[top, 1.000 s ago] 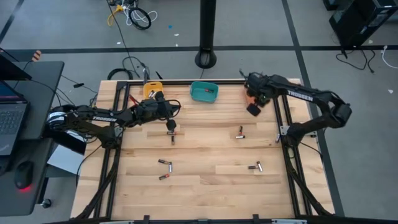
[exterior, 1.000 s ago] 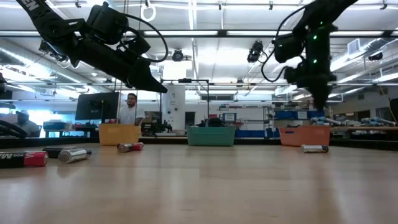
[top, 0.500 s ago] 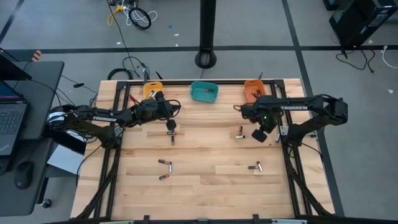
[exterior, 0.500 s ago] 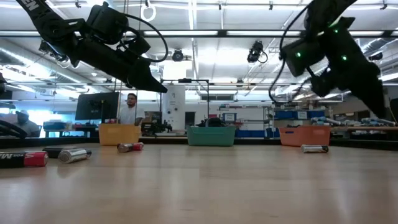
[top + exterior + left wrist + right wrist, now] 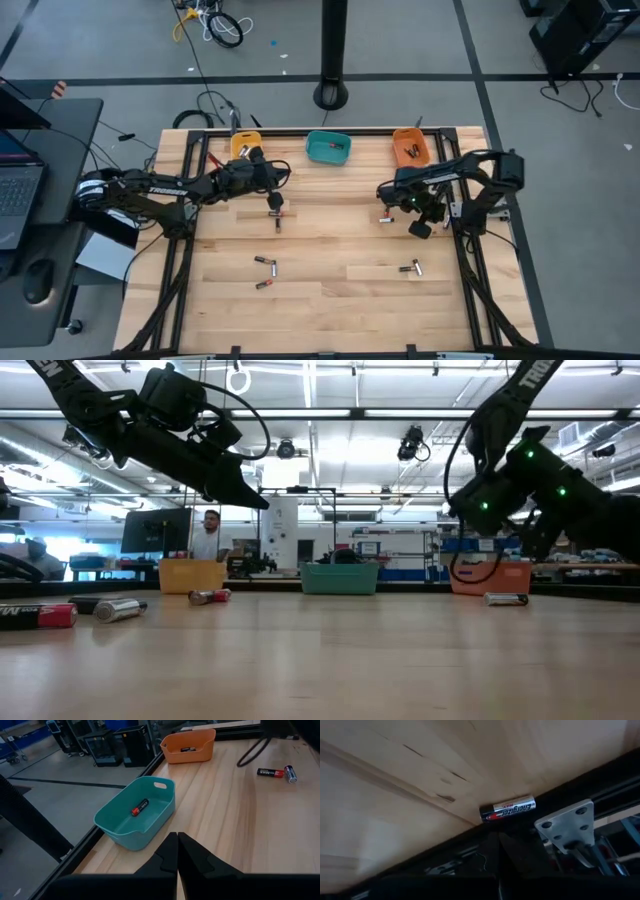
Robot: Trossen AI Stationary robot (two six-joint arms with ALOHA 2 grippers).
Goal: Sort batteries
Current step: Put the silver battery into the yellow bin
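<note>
A few batteries (image 5: 405,152) lay binned; several cells (image 5: 265,264) remained on the table (image 5: 330,310). Both grippers, left gripper (image 5: 177,851) and right gripper (image 5: 421,228), were pressed together, empty.

Three bins are lining the table's far edge: a yellow bin (image 5: 245,146), a teal bin (image 5: 328,148) and an orange bin (image 5: 410,147). From above, ten loose batteries (image 5: 278,226) are showing on the wood, lying as four pairs and two single batteries (image 5: 262,285). The left wrist view is giving us one red-and-black cell (image 5: 140,807) in the teal bin and at least one cell (image 5: 187,749) in the orange bin; the yellow bin's count cannot be told. Two arms are hanging over the table, the left arm (image 5: 150,185) and the right arm (image 5: 480,175). One person (image 5: 208,532) is standing in the room behind.
</note>
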